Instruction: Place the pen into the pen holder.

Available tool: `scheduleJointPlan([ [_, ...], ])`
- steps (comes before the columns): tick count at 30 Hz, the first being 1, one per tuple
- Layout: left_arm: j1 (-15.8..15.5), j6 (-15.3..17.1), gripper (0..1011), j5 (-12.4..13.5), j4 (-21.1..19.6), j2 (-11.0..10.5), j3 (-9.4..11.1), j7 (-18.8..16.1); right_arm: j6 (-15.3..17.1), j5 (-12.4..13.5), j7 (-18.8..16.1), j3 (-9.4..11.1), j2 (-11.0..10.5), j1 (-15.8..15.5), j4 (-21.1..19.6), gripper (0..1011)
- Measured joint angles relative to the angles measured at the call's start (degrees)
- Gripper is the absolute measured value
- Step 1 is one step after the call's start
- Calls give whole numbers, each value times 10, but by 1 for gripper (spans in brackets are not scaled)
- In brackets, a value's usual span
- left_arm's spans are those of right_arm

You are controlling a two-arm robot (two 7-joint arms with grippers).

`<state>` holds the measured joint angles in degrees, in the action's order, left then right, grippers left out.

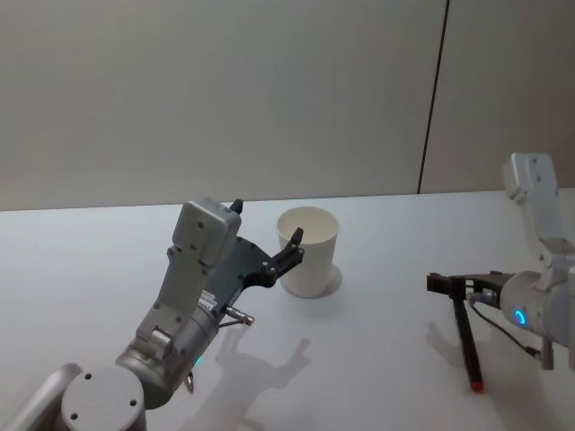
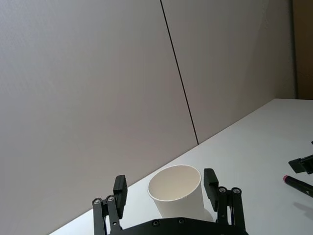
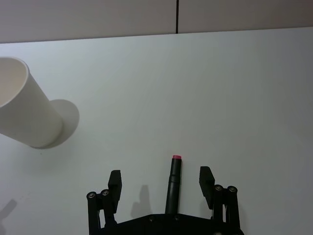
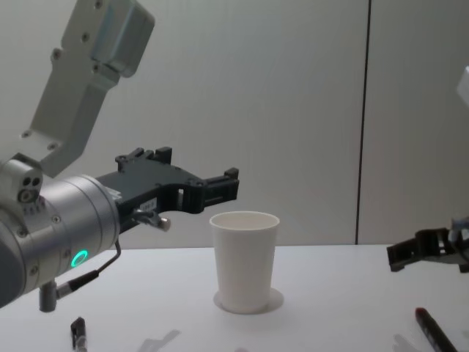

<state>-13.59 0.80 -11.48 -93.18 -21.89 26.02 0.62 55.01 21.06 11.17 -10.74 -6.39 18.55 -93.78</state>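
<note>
The pen holder (image 1: 308,250) is a white paper cup standing upright mid-table. My left gripper (image 1: 267,223) hovers open just left of it, slightly above rim height in the chest view (image 4: 198,170). In the left wrist view the cup (image 2: 176,192) shows between the spread fingers (image 2: 211,181). The pen (image 1: 467,345) is black with a red tip and lies flat on the table at the right. Over its far end my right gripper (image 1: 460,283) stands open. The right wrist view shows the pen (image 3: 174,184) midway between the fingers (image 3: 205,176), touching neither.
A plain grey wall (image 1: 269,90) with a dark vertical seam rises behind the white table (image 1: 386,359). The cup (image 3: 24,110) stands well to one side of the pen, with bare tabletop between them.
</note>
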Motion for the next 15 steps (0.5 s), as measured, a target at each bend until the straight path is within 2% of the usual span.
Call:
scheduleJointPlan([
  [8,0,0,1000,0,0,0,0,0,30,-14,-10,7,-1,13,11,1001],
  [15,0,0,1000,0,0,0,0,0,41,-21,-20,11,-1,23,26,1001],
])
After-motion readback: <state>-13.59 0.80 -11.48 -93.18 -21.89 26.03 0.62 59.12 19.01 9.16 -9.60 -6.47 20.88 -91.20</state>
